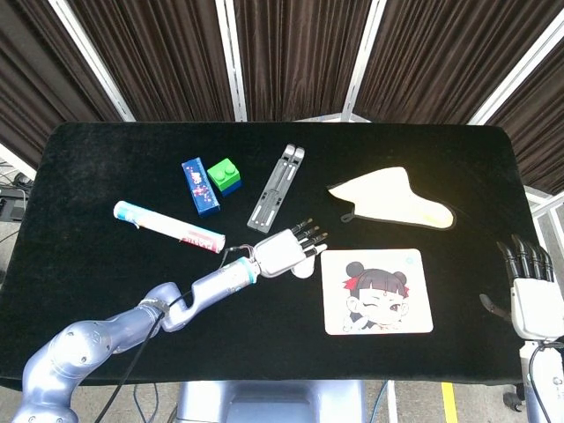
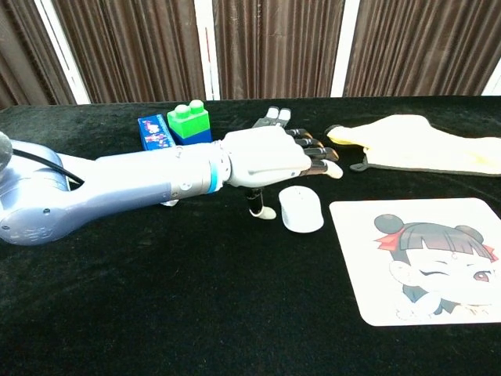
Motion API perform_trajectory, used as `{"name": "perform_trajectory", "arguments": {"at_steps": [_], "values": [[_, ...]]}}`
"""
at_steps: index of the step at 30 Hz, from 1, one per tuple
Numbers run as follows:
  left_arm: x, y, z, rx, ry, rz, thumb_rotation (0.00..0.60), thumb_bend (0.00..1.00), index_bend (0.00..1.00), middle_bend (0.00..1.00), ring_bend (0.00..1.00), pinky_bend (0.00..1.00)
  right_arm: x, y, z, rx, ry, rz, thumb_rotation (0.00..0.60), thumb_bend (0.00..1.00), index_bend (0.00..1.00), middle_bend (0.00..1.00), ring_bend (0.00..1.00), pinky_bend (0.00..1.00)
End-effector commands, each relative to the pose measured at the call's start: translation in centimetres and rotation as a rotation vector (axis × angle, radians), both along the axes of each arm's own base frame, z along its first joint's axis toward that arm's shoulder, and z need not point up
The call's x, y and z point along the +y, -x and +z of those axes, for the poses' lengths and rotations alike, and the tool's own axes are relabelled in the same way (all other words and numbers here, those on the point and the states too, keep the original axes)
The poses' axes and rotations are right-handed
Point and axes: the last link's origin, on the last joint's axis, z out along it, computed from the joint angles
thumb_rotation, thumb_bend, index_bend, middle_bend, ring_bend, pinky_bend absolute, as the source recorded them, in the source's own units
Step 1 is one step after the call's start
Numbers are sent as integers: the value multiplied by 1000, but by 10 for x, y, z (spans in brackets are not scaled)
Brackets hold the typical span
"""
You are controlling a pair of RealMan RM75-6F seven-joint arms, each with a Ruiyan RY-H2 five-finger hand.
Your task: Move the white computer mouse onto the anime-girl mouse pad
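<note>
The white computer mouse [image 2: 301, 210] lies on the black cloth just left of the anime-girl mouse pad [image 2: 423, 258], apart from its edge. My left hand [image 2: 270, 157] hovers over and behind the mouse, its fingers stretched out toward the pad and holding nothing; the thumb hangs down beside the mouse's left side. In the head view the left hand [image 1: 284, 251] covers most of the mouse [image 1: 305, 268], which peeks out beside the pad [image 1: 379, 291]. My right hand [image 1: 531, 286] stays off the table's right edge, fingers apart and empty.
A grey folding stand [image 1: 276, 188] lies just behind the left hand. A blue box [image 1: 200, 186], a green brick [image 1: 226, 174] and a white tube [image 1: 167, 226] sit at the left. A cream cloth [image 1: 394, 198] lies behind the pad.
</note>
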Motion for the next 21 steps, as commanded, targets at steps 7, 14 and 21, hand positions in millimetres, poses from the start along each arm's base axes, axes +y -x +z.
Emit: {"name": "perform_trajectory", "arguments": {"at_steps": [7, 14, 21], "values": [[3, 18, 13, -18, -16, 29, 600, 242, 28, 0, 0, 0, 0, -1, -3, 2, -12, 0, 600, 154, 88, 0, 0, 0], [4, 55, 51, -97, -57, 105, 600, 241, 28, 0, 0, 0, 1, -1, -3, -7, -17, 0, 600, 154, 89, 0, 0, 0], [-18, 114, 130, -208, -162, 232, 600, 240, 28, 0, 0, 0, 0, -1, -8, -3, -38, 3, 600, 154, 89, 0, 0, 0]]}}
